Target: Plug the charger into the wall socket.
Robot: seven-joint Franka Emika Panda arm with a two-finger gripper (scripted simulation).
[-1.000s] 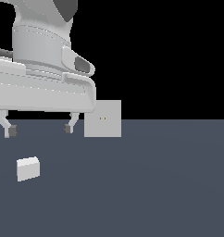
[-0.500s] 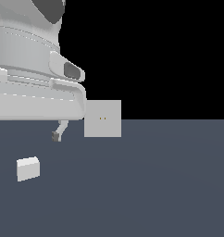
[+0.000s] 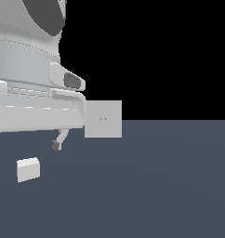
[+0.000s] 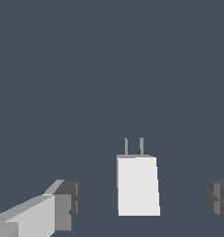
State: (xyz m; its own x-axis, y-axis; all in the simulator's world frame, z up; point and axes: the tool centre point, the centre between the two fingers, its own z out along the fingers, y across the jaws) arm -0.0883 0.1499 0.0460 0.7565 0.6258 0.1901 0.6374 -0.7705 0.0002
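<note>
The hand (image 4: pixel 141 203) has swung across toward the exterior view's left since a second ago, when both fingertips hung in plain sight to the left of the wall socket (image 3: pixel 103 119). Now only one finger (image 3: pixel 58 140) shows below the arm's body in the exterior view, with the other cut off at the frame edge. That shift has brought the hand over the charger (image 4: pixel 137 185), which has not moved.

In the wrist view the fingers stand wide apart, one on each side of the charger, with clear gaps to both. Nothing is held. The charger lies on the dark table (image 3: pixel 170 186) between the fingertips and below them, its two prongs (image 4: pixel 133 146) pointing away from the hand's body. In the exterior view the charger (image 3: pixel 28 168) sits lower than the visible fingertip, so the hand seems to be above it rather than around it.

The socket plate stands upright, well apart from the charger and off to the hand's side, its two small holes facing out.

By this reading the approach is nearly lined up. What remains is a descent, a close on the charger's flanks, then the carry to the socket.
</note>
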